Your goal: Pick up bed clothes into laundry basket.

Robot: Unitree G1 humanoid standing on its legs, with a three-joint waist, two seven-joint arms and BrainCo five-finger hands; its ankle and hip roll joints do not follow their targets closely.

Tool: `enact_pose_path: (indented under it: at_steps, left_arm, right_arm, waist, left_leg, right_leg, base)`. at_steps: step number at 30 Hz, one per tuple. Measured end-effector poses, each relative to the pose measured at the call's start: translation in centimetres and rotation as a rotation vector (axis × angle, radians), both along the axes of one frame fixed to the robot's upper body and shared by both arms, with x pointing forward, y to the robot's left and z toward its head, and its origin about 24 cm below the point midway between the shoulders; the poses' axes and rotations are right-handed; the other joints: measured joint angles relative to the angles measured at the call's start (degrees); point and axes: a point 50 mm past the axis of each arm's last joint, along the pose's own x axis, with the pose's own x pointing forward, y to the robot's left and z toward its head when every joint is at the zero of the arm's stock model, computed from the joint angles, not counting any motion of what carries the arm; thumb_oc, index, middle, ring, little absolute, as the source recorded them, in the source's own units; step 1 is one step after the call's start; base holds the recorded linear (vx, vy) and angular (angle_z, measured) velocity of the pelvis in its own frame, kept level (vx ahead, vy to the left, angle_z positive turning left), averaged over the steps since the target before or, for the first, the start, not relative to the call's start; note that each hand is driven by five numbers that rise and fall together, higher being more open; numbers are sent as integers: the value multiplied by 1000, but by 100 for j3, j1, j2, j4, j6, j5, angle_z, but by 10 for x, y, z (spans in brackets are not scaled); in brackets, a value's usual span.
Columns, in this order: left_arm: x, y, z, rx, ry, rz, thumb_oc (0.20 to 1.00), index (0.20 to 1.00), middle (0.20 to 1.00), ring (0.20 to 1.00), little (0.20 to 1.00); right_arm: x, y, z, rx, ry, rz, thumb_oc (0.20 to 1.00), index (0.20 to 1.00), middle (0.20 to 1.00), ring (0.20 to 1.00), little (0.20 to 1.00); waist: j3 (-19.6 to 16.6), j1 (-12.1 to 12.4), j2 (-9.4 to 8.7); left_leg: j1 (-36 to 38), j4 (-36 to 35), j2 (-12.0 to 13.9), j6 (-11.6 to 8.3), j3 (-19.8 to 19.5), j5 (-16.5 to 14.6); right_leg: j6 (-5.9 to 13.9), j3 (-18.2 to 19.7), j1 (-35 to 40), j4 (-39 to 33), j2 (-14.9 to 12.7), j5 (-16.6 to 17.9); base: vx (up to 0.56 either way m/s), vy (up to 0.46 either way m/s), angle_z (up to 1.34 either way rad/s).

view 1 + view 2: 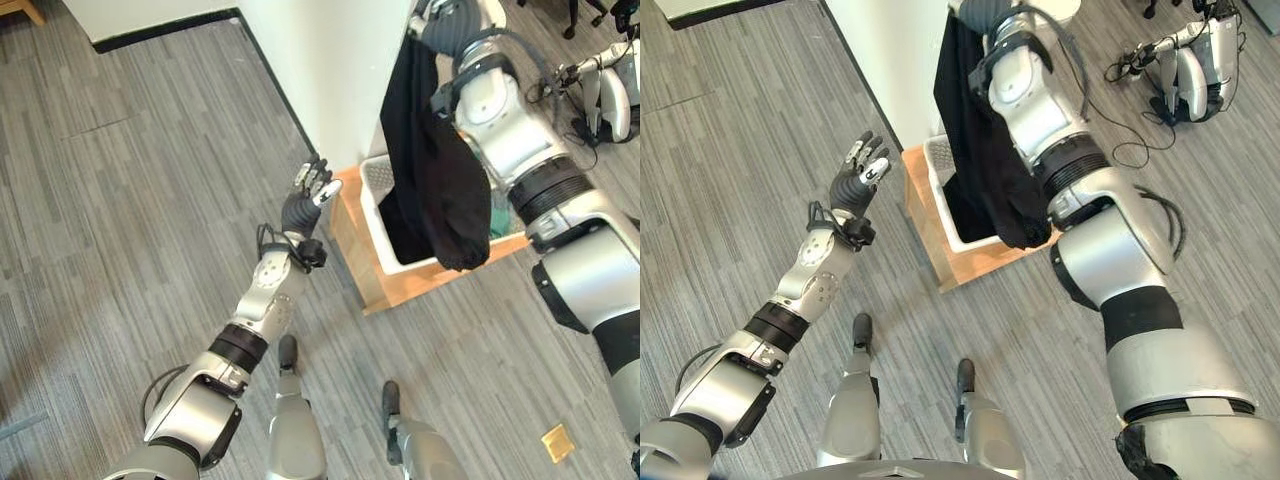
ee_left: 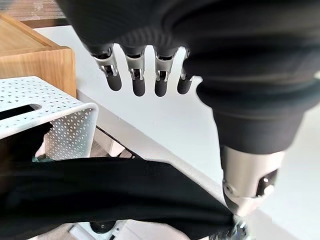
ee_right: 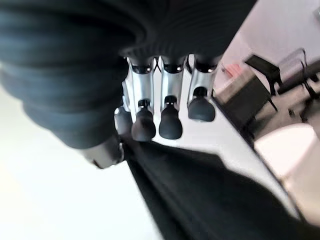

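Observation:
A long black garment (image 1: 436,170) hangs from my right hand (image 1: 441,24), which is raised high at the back right. In the right wrist view the fingers (image 3: 144,125) and thumb pinch the garment's top edge (image 3: 200,190). The cloth's lower end dangles over and partly hides the white perforated laundry basket (image 1: 378,182), and something green shows inside it. My left hand (image 1: 308,192) is held up just left of the basket with straight, spread fingers (image 2: 136,80) and nothing in it. From there the basket's corner (image 2: 55,117) and the black garment (image 2: 100,192) show close by.
The basket stands on a low wooden platform (image 1: 400,288) against the white wall (image 1: 320,70). Grey plank floor spreads to the left. Another machine with cables (image 1: 608,92) sits at the far right. A small yellow piece (image 1: 557,442) lies on the floor at lower right.

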Motion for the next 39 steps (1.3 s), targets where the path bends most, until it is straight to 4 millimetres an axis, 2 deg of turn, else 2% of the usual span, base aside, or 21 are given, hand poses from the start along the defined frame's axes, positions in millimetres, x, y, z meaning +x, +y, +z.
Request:
enact_pose_path:
  at_steps: [3,6,8,9,10,11,14,16,18,19,20,21,23,25,29,31,32,35,36,38,39]
  left_arm:
    - [-8,2,-10,-10,19,-3,1000,1000,1000,1000,1000]
    - [-11,5,-17,-4,39,2,1000,1000,1000,1000,1000]
    - [-10,8,-22,6,61,15,1000,1000,1000,1000,1000]
    - [-12,4,-26,15,74,0,1000,1000,1000,1000,1000]
    - [-12,4,-27,16,75,-2,1000,1000,1000,1000,1000]
    - [-12,3,-28,23,76,-11,1000,1000,1000,1000,1000]
    - [-13,-2,-28,17,76,-26,1000,1000,1000,1000,1000]
    - [-13,-2,-27,17,72,-28,1000,1000,1000,1000,1000]
    - [-13,-4,-25,15,64,-35,1000,1000,1000,1000,1000]
    - [-11,-9,-20,5,49,-48,1000,1000,1000,1000,1000]
    - [-10,-11,-18,2,41,-52,1000,1000,1000,1000,1000]
    - [-10,-11,-16,1,36,-53,1000,1000,1000,1000,1000]
    - [-10,-12,-16,0,36,-56,1000,1000,1000,1000,1000]
    - [-9,-12,-17,-5,38,-55,1000,1000,1000,1000,1000]
    - [-8,-13,-16,-14,40,-45,1000,1000,1000,1000,1000]
    - [-7,-11,-14,-14,34,-32,1000,1000,1000,1000,1000]
    - [-7,-7,-11,-22,24,-14,1000,1000,1000,1000,1000]
    - [-9,0,-7,-3,-4,6,1000,1000,1000,1000,1000]
    - [-9,2,-5,-9,-13,10,1000,1000,1000,1000,1000]
    - [-9,5,-3,-4,-21,25,1000,1000,1000,1000,1000]
    - [-10,4,-3,13,-30,26,1000,1000,1000,1000,1000]
  right_arm:
    - [-1,-22,4,-9,-15,-55,200,200,200,200,200]
    - [0,-62,-5,-13,7,-165,200,200,200,200,200]
    - [6,-75,-30,-2,93,-221,200,200,200,200,200]
    - [12,-84,-56,20,167,-251,200,200,200,200,200]
    - [13,-86,-60,26,190,-262,200,200,200,200,200]
    - [17,-89,-91,78,296,-294,200,200,200,200,200]
    - [19,-82,-107,102,336,-268,200,200,200,200,200]
    - [21,-70,-117,106,364,-236,200,200,200,200,200]
    - [22,-45,-130,111,386,-174,200,200,200,200,200]
    - [22,-31,-141,123,418,-131,200,200,200,200,200]
    - [22,-28,-146,126,431,-123,931,931,931,931,931]
    - [22,-25,-149,124,439,-117,1000,1000,1000,1000,1000]
    - [22,-24,-147,117,430,-112,1000,1000,1000,1000,1000]
    - [21,-24,-137,88,387,-101,1000,1000,1000,1000,1000]
    - [16,-23,-109,53,275,-63,1000,1000,1000,1000,1000]
    - [12,-22,-97,28,216,-41,1000,1000,1000,1000,1000]
    - [5,-23,-83,-13,146,-23,1000,1000,1000,1000,1000]
    - [-5,-32,-69,-19,46,-28,1000,1000,1000,1000,1000]
    - [-9,-37,-67,-9,21,-27,1000,1000,1000,1000,1000]
    - [-14,-49,-76,-27,24,-58,1000,1000,1000,1000,1000]
    - [-20,-54,-80,-50,19,-54,1000,1000,1000,1000,1000]
  waist:
    - [-4,-12,3]
    - [-53,-6,17]
    - [-25,-82,81]
    - [17,-104,204]
    - [25,-113,220]
    - [108,-149,356]
    - [257,-188,618]
    - [318,-199,726]
    - [388,-199,856]
    - [545,-187,987]
    - [586,-173,1027]
    - [609,-157,1043]
    - [633,-141,1038]
    - [633,-139,1035]
    - [630,-134,1014]
    - [641,-130,942]
    - [640,-145,854]
    - [468,-173,540]
    - [403,-199,426]
    - [168,-252,85]
    - [117,-289,5]
  left_leg:
    - [-29,1,24,28,27,21]
    - [-312,1,-44,56,39,130]
    - [-356,1,-50,30,75,210]
    - [-365,1,-45,43,101,209]
    - [-366,0,-55,52,109,203]
    - [-401,-1,-185,78,332,253]
    - [-406,-1,-216,88,425,239]
    - [-474,-1,-200,84,486,235]
    - [-601,-1,-209,85,502,236]
    - [-641,-2,-218,81,493,244]
    - [-671,-2,-218,81,483,245]
    - [-700,-2,-220,86,474,252]
    - [-714,-1,-239,53,443,291]
    - [-744,0,-267,79,331,313]
    - [-716,1,-258,92,172,324]
    - [-614,2,-251,90,145,323]
    - [-490,1,-241,84,94,313]
    - [-379,0,-224,47,65,181]
    - [-359,-1,-225,43,66,176]
    - [-289,-3,-183,39,90,120]
    - [-272,-3,-178,38,95,117]
  right_leg:
    - [65,42,-170,185,-8,-57]
    - [69,84,-288,-55,-34,-68]
    - [68,106,-358,-74,-38,-68]
    - [79,118,-525,207,-31,-91]
    - [79,118,-527,199,-44,-91]
    - [59,280,-592,32,-191,-92]
    - [25,387,-622,-80,-230,5]
    - [47,450,-732,-107,-220,42]
    - [31,538,-905,-127,-212,133]
    - [45,580,-924,-202,-223,212]
    - [46,573,-926,-238,-224,241]
    - [43,562,-925,-267,-228,251]
    - [47,536,-919,-281,-241,248]
    - [61,396,-883,-292,-269,237]
    - [61,199,-741,-279,-245,237]
    - [66,148,-620,-278,-238,233]
    - [76,100,-470,-278,-229,225]
    - [51,93,-346,-280,-223,132]
    - [24,88,-297,-291,-219,104]
    - [21,93,-219,-301,-183,88]
    - [12,83,-159,-331,-189,84]
  base:
    - [-81,-5,-8]
    - [-103,27,0]
    - [-171,78,-10]
    - [-158,86,-9]
    - [-160,104,-32]
    - [-141,108,-30]
    - [-67,72,-25]
    - [-46,62,-23]
    - [-30,47,-19]
    - [-17,41,-11]
    - [0,0,0]
    - [13,0,7]
    - [23,-32,11]
    - [36,-64,21]
    - [66,-51,22]
    - [84,-54,12]
    - [75,-48,12]
    - [67,-41,5]
    - [63,-50,3]
    - [52,-62,3]
    - [45,-101,14]
